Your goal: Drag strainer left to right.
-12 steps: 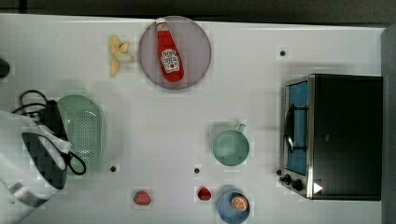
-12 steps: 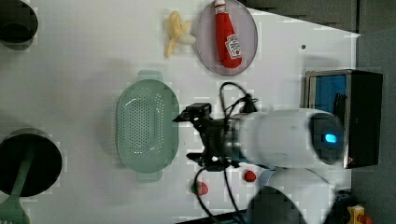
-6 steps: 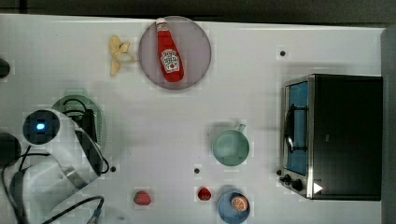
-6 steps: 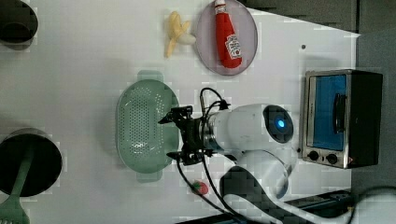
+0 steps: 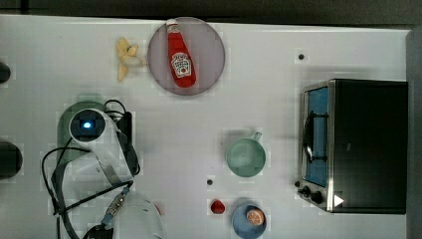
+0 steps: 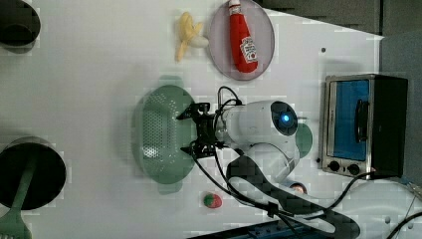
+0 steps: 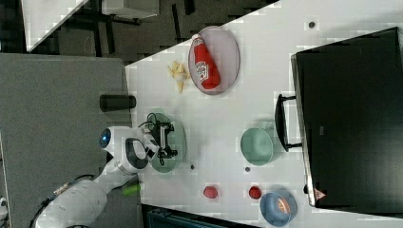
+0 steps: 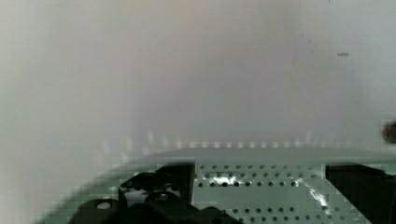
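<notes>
Left view, left to right: strainer (image 6: 161, 132) sits left of centre in the frame, long axis running top to bottom, perforated inside facing up. Gripper (image 6: 195, 129) hangs over its right-hand rim — fingers spread wide, nothing between them, one finger toward the frame's top and one toward its bottom. Whether a fingertip touches the rim cannot be told. Arm body lies further right, then the green cup (image 6: 302, 140) partly hidden behind it, then the toaster oven (image 6: 362, 127) at the right edge.

Top view: strainer (image 5: 67, 124) at middle left, mostly under the arm; cup (image 5: 245, 157) near centre.

Judgement: the gripper is down at the rim wall and must pull toward the cup side — the free table between them looks sufficient.
</notes>
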Robot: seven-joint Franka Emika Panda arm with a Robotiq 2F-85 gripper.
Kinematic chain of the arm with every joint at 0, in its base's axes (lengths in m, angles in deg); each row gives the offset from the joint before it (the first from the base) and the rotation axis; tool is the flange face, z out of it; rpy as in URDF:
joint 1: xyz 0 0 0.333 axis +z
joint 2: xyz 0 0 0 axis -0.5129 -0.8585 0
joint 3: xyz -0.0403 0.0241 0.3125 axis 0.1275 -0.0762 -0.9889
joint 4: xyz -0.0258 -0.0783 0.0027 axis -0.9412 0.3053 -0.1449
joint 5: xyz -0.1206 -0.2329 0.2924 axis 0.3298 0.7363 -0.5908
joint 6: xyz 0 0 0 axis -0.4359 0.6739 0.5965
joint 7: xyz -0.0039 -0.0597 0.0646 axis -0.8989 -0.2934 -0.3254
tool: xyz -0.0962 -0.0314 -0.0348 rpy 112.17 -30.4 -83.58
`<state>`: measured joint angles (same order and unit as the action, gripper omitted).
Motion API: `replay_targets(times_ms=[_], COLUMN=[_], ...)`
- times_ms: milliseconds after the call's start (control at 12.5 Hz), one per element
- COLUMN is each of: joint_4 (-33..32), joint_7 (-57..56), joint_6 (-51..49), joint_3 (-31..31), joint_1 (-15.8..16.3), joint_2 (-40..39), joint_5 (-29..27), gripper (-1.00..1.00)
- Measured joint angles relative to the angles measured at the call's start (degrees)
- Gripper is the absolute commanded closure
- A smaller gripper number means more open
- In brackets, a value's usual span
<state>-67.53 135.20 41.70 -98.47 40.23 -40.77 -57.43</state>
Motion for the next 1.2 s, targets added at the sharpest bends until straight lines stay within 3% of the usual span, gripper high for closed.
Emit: replay_targets(times_ms=[480,720,1200], joint_4=[1.9,1.23,-1.68], joint_7=[1.85,1.9,1.85], joint_6=[1.85,0.84,-0.84], joint_3=[8.22,8.91,10.39], joint_1=[10.06,12.38,9.47], joint_2=[-0.84,-0.76,1.85], joint_5=[1.03,0.4,0.24], gripper=[-1.0,-1.0,-1.0])
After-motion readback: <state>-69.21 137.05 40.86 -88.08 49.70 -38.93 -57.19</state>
